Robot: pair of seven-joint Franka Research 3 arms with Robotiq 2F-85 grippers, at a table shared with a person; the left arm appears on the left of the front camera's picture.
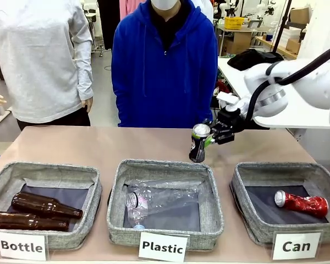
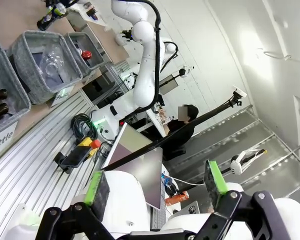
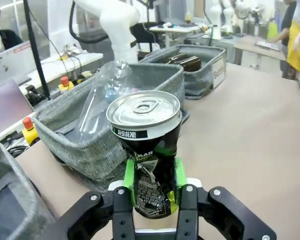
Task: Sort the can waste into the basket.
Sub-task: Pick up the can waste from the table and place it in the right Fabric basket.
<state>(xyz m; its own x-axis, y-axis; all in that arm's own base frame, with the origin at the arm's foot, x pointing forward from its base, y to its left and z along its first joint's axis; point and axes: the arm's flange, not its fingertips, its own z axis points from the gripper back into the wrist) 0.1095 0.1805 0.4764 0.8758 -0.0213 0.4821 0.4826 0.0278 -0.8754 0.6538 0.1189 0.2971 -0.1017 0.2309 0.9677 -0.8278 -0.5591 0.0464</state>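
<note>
Three grey fabric baskets sit in a row along the near edge of a tan table, each with a white label on its front. The leftmost one, labelled "Bottle", holds two brown glass bottles lying on their sides. The middle basket, labelled "Plastic", holds clear plastic bottles lying on their sides. Just past the far right corner of this middle basket, the black can hangs in the air above the table, tilted, its silver top with the pull tab facing up. The right gripper grasps it: in the right wrist view the green pads press against both sides of the can's lower body, which looks crumpled. The white right arm reaches in from the right side. On the far right stands the basket labelled "Can"; inside it the red can lies on its side on the dark base, its silver end pointing left. A person in a blue hooded top stands at the far side of the table. In the left wrist view, the left gripper is off the table, its jaws spread apart with nothing between them.
</note>
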